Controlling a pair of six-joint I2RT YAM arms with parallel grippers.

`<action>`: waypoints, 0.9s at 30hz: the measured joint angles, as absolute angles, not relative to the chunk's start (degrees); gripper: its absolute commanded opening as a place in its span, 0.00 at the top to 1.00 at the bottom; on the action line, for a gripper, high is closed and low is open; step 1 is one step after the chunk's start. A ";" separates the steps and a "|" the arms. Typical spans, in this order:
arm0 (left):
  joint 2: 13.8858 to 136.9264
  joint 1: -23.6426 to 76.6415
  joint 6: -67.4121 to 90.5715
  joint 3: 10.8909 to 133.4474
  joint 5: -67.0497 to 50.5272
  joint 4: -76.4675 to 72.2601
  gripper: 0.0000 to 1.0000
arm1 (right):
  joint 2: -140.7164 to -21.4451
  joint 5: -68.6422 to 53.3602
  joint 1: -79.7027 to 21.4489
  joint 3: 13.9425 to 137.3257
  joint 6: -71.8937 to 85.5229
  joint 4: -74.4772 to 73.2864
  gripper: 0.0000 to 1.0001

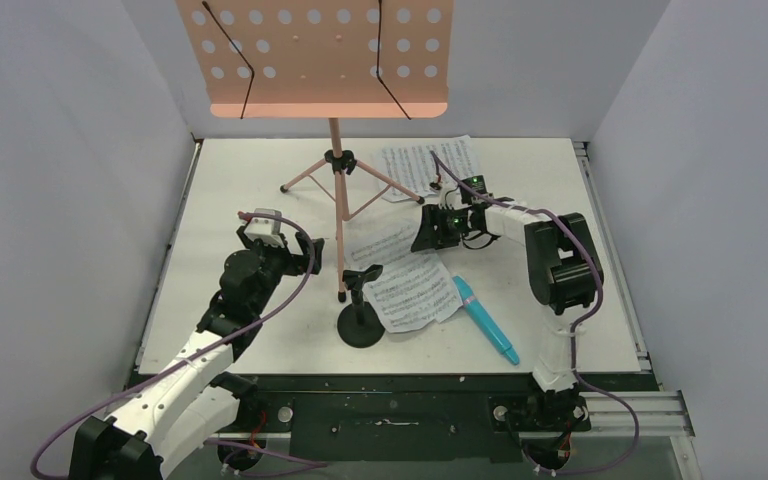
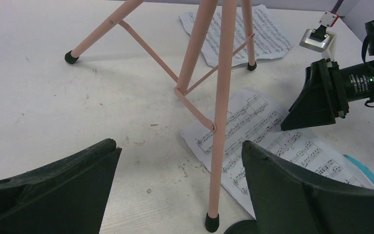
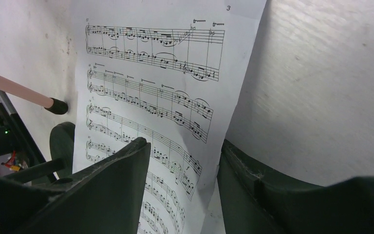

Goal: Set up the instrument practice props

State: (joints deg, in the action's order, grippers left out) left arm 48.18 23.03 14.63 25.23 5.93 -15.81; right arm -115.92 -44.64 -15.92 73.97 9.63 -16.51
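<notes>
Our right gripper [image 3: 185, 146] sits closest, its fingers part-way apart on either side of the right edge of the nearer sheet [image 3: 146, 87]. That sheet is bowed, partly raised off the table [image 3: 321, 73], and we see no pinch on the paper yet. Our left gripper [image 2: 178, 146] hangs wide open and empty, just in front of the music stand [image 2: 222, 97].

We judge the setup barely begun. The music stand is upright on its spread legs, but its perforated desk is bare. The farther sheet [image 1: 410, 165] lies behind its legs. The microphone [image 1: 485, 320] lies on the table right of the nearer sheet. The mic stand [image 1: 362, 325] is upright near the front leg with its clip empty. Sheets onto the desk and microphone into the clip seem left.

We count one music stand, two sheets, one microphone and one mic stand.
</notes>
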 measured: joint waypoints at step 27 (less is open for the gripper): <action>48.93 22.85 14.26 26.44 5.91 -14.74 0.03 | -122.23 -52.93 -21.06 75.29 17.10 -7.70 0.90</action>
